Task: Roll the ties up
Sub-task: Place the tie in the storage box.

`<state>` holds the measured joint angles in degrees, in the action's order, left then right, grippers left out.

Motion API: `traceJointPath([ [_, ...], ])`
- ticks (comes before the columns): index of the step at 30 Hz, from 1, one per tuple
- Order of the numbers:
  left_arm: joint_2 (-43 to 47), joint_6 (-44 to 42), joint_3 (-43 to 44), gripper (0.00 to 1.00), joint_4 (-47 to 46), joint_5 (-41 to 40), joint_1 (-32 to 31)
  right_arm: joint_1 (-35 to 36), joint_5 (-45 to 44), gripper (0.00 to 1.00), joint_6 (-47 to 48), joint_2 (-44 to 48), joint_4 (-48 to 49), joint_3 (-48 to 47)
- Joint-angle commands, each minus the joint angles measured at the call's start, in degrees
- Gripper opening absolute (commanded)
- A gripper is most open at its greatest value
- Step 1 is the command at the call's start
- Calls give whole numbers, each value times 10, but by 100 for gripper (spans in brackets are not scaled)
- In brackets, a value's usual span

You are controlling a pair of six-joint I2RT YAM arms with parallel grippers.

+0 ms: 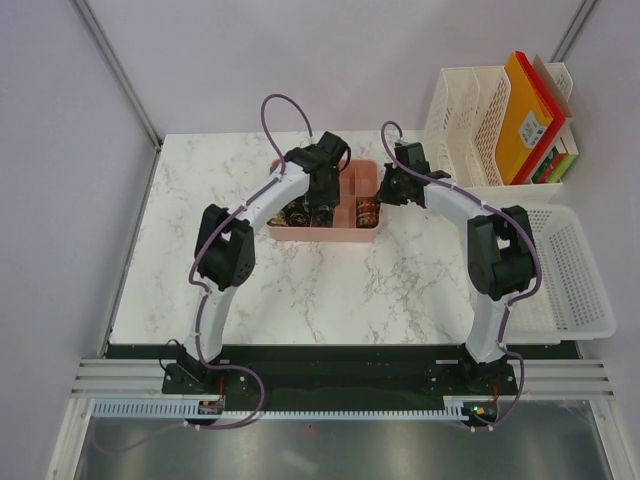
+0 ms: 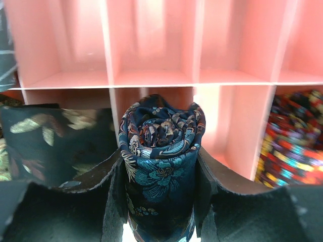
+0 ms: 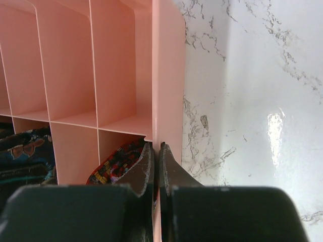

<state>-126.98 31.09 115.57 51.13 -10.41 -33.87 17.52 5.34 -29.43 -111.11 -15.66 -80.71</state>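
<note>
We see the left gripper (image 2: 160, 160) down in the pink tray (image 1: 352, 238), which sits on the marble table (image 1: 330, 290). Its fingers (image 2: 113, 194) press against both sides of a rolled tie (image 2: 162, 128), a dark blue coil with a teal floral and paisley print. The coil stands upright in the tray's near row, in front of a pink divider. Whether its base rests on the tray floor is hidden from us.

In the left wrist view, the tray compartment just left of the coil holds a dark tie with pale leaves (image 2: 53, 143). Toward the tray's right end, one compartment beyond the coil's neighbour, lies a red-orange patterned tie (image 2: 292, 143) with many-coloured checks.

The right gripper (image 3: 157, 157) is at the tray's right end wall. Its fingers (image 3: 145, 174) are pressed almost together, with the thin pink wall running between them, so we read it as pinching the tray. Just inside that wall, the right wrist view shows the red-orange tie again beside the fingers.

Beyond the tray's far right corner, white baskets (image 1: 470, 130) hold upright orange and red folders (image 1: 528, 115). A flat white basket (image 1: 570, 270) lies on the table at its right edge, well apart from the tray.
</note>
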Motion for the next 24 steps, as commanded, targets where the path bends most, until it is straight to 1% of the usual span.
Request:
traceJointPath([
  [1,4,-30,42,2,-9,-17,-30,16,39,0,-17,-17,-23,-7],
  [10,-9,-16,2,2,-3,-29,-29,16,36,0,-18,-14,-23,-2],
  [17,-4,-10,-21,2,-2,-27,1,16,40,0,-16,-17,-22,-3],
  [24,-9,-10,-15,2,-2,-25,0,16,41,0,-19,-23,-24,-6],
])
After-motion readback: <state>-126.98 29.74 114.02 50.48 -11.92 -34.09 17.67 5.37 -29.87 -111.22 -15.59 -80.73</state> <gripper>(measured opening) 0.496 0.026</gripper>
